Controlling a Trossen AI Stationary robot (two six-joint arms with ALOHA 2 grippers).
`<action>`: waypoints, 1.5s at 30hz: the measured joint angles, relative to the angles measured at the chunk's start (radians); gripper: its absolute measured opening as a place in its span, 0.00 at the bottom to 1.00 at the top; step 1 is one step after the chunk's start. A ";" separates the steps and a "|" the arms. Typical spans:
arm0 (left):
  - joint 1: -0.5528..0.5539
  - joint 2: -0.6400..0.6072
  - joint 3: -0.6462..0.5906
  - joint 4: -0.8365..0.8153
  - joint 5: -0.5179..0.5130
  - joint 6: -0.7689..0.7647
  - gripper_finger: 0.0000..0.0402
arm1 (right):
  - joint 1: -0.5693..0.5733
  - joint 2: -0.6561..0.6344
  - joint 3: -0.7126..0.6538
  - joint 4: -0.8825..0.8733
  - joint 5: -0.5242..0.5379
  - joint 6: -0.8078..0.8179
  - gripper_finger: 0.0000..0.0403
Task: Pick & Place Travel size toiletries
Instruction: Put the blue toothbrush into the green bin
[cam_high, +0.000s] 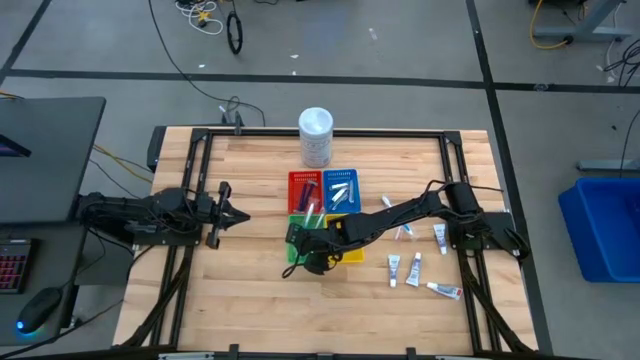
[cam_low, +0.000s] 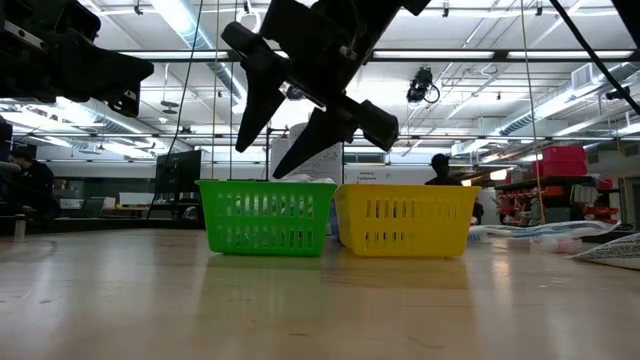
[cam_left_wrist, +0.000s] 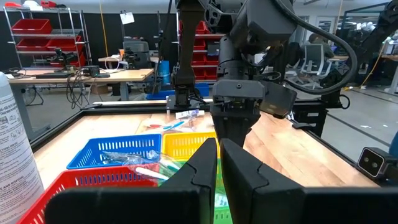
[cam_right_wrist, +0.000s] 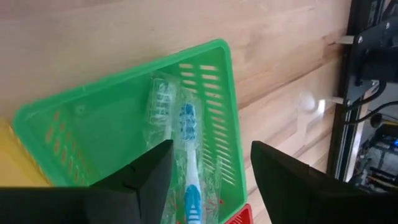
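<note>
Four square plastic mesh trays sit together: one red (cam_high: 303, 184), one blue (cam_high: 342, 183), one green (cam_high: 295, 222), one yellow (cam_high: 352, 256). Four small white squeeze tubes (cam_high: 394, 270) lie loose. One tall white cylindrical tub (cam_high: 316, 137) stands.

4 trays (cam_high: 322, 215) sit grouped mid-worktop (cam_high: 260, 300), a tub (cam_high: 316, 136) at their 12 o'clock. A toothbrush (cam_right_wrist: 189, 163) lies in one tray, under the right end effector (cam_high: 312, 252). 4 tubes (cam_high: 418, 270) lie at 4 o'clock.

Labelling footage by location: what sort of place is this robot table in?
Probably a robotics lab or workshop: red storage bins on shelving, workbenches strung with cables, and ceiling strip lights over an open hall.
</note>
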 joint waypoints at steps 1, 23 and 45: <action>0.000 0.000 0.000 0.000 0.000 0.000 0.07 | 0.000 -0.001 0.000 0.000 0.000 0.013 0.56; 0.000 0.000 0.000 -0.001 0.000 0.000 0.07 | -0.028 -0.103 0.000 -0.026 -0.047 0.249 0.27; 0.000 0.000 0.000 0.000 0.000 0.000 0.07 | -0.105 -0.154 -0.068 0.021 -0.355 0.964 0.05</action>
